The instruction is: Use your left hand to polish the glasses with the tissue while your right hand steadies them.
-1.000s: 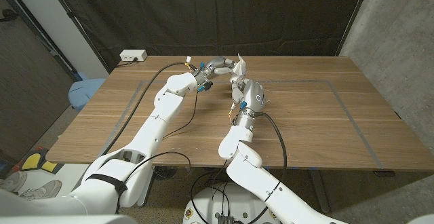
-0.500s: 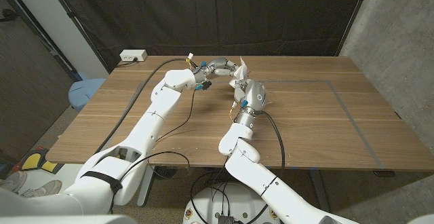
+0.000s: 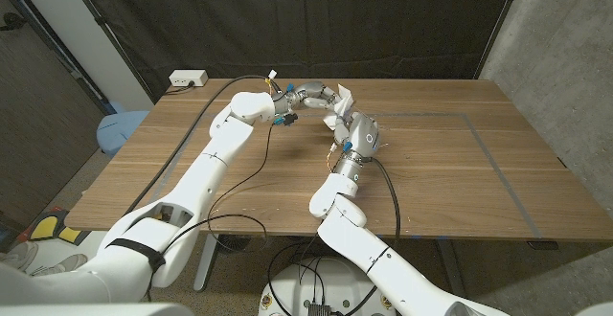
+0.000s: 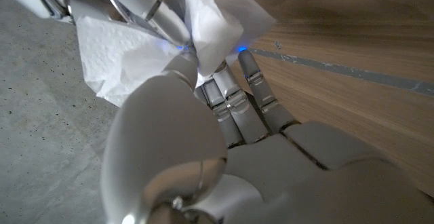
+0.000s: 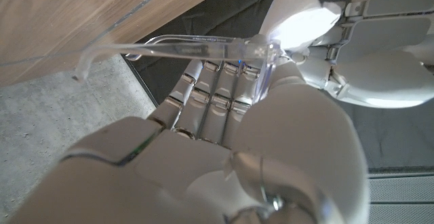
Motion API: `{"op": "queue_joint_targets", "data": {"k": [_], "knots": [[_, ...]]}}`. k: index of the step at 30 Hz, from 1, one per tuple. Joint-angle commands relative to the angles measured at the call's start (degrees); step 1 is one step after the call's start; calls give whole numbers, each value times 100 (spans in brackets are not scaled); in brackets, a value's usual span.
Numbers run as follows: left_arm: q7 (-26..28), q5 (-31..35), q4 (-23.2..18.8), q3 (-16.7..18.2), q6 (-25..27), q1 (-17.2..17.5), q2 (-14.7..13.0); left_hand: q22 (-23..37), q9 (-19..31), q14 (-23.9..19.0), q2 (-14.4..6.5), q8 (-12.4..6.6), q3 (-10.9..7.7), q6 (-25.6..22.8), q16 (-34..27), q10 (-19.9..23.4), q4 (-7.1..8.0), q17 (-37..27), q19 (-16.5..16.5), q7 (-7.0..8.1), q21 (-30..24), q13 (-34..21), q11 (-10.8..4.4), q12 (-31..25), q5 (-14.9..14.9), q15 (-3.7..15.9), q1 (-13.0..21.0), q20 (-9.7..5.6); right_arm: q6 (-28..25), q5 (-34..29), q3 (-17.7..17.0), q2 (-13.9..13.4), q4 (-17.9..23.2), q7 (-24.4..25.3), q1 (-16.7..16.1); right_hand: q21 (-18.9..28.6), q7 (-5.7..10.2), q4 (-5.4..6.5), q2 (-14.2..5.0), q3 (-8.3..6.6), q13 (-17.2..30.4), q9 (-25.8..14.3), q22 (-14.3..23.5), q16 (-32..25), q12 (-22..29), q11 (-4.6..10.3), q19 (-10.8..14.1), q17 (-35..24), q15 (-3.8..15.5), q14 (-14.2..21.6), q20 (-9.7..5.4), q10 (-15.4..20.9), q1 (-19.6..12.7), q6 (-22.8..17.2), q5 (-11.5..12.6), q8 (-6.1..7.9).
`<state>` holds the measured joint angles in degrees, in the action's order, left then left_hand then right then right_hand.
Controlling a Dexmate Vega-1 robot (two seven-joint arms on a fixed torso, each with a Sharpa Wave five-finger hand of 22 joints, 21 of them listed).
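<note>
Over the far middle of the table both hands meet. My right hand (image 3: 343, 122) holds clear-framed glasses (image 5: 196, 46) between thumb and fingers; one temple arm sticks out sideways in the right wrist view. My left hand (image 3: 318, 93) grips a white tissue (image 3: 344, 97) and presses it against the glasses' front. The tissue (image 5: 298, 12) covers one lens in the right wrist view, with the left hand (image 5: 369, 54) right behind it. From the left wrist camera the crumpled tissue (image 4: 125, 51) is bunched between the left hand (image 4: 224, 122) and the right hand's fingers (image 4: 139, 3).
A grey tape rectangle (image 3: 484, 144) marks the wooden table (image 3: 172, 177). A white power strip (image 3: 188, 79) lies at the far left corner, a black curtain hangs behind, and a blue stool (image 3: 120, 127) stands off the left edge.
My left arm has stretched further over the table, and the hand with the tissue has slid a little to the right along the glasses. The right hand has edged slightly right too.
</note>
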<state>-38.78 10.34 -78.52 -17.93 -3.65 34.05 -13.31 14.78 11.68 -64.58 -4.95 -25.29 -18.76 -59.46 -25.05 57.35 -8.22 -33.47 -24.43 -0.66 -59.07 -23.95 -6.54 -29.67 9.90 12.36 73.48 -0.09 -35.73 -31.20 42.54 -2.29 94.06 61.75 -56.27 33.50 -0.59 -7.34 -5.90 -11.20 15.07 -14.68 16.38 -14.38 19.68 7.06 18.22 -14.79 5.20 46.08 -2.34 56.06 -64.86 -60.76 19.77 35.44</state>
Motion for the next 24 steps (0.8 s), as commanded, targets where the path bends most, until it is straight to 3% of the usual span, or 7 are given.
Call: {"op": "queue_joint_targets", "data": {"k": [1, 4, 10, 24], "knots": [[1391, 654, -69, 27, -391, 234, 71, -4, -7, -21, -6, 25, -44, -122, -5, 265, 4, -34, 29, -80, -58, -19, -183, 0, 0, 67, 15, -28, 238, -137, 88, -185, 200, 143, -98, 50, 46, -9, -92, -3, 11, 0, 7, 33, -10, 147, -15, -36, 720, -4, -144, 65, -149, -15, 38, 6], [1942, 626, 231, 103, -855, 274, 235, -15, -6, -28, -3, 24, -50, -154, -1, 272, 8, -45, 25, -46, -81, -26, -182, 11, 0, 66, 9, -53, 278, -141, 97, -230, 213, 116, -97, 62, 62, -8, -90, -3, 13, 2, 8, 38, -18, 180, -29, -39, 722, -5, -157, 53, -148, -24, 40, 9], [2263, 479, 583, 179, -1187, 239, 419, -37, -8, -18, 4, 52, -62, -155, 23, 288, 22, -63, 41, -38, -125, -42, -213, 35, 1, 65, -11, -65, 293, -144, 85, -244, 182, 111, -84, 84, 77, -5, -87, -1, 17, 14, 9, 50, -20, 188, -58, -49, 729, -14, -164, 57, -145, -30, 44, 6], [946, -526, 1232, 282, -1336, -148, 628, -87, -10, -18, 17, 97, -90, -177, 62, 293, 42, -100, 88, -28, -202, -74, -231, 93, 4, 65, -48, -91, 262, -120, 85, -238, -36, 8, 47, 136, 96, 3, -86, 5, 25, 12, 8, 60, -33, 199, -93, -73, 740, -11, -175, 44, -138, -15, 48, 5]]}}
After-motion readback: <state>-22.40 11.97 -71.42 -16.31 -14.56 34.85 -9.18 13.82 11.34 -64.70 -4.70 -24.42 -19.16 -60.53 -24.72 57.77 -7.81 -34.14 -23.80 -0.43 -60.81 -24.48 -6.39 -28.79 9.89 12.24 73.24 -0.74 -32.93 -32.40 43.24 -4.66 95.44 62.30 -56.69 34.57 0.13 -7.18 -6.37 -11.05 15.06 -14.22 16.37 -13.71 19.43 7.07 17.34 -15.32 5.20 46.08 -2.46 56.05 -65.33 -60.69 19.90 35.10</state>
